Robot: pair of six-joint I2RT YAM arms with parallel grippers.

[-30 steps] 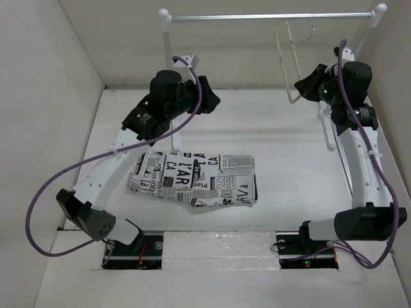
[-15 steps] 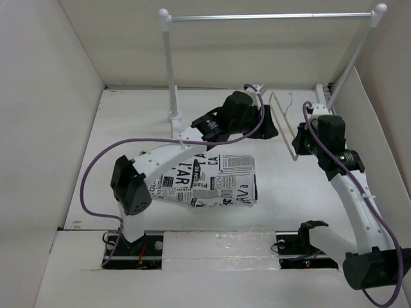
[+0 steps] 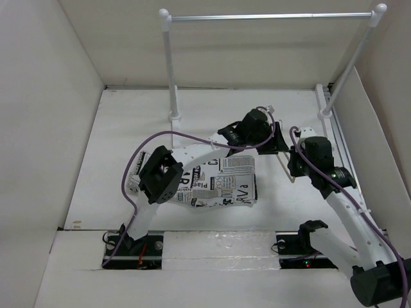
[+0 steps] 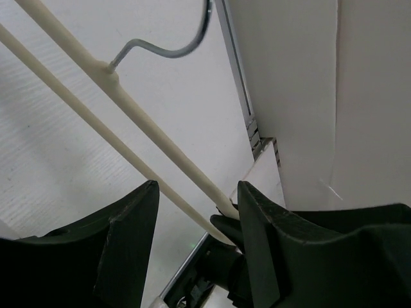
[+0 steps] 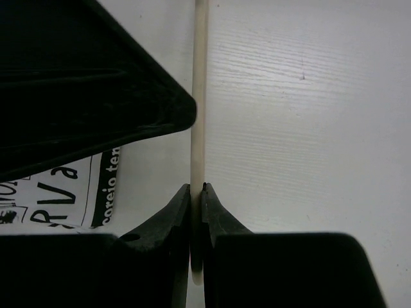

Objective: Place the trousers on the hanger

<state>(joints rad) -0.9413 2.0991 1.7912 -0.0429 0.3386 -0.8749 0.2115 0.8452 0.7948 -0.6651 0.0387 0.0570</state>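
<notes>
White table (image 3: pixel 128 122) carries the trousers (image 3: pixel 221 183), crumpled at near-centre. The hanger (image 4: pixel 128 106) is just right of them. Right gripper (image 5: pixel 197 192) is clamped tight on its bar, and left gripper (image 4: pixel 196 191) has jaws apart, straddling the same bar.

My counter (image 3: pixel 115 147) is white with a faint grain. The trousers (image 3: pixel 228 186) lie directly on it, folded into a flat, rumpled bundle near the front, roughly midway between my two arm bases. My left arm crosses over their left part. At the back, the clothes rail (image 3: pixel 168 64) stands on the counter on two white posts, its left foot almost reaching the trousers. The hanger (image 5: pixel 199 96), pinched in my right claw (image 5: pixel 196 189), sits low just beside the trousers' right edge. I cannot tell whether it touches the counter.
</notes>
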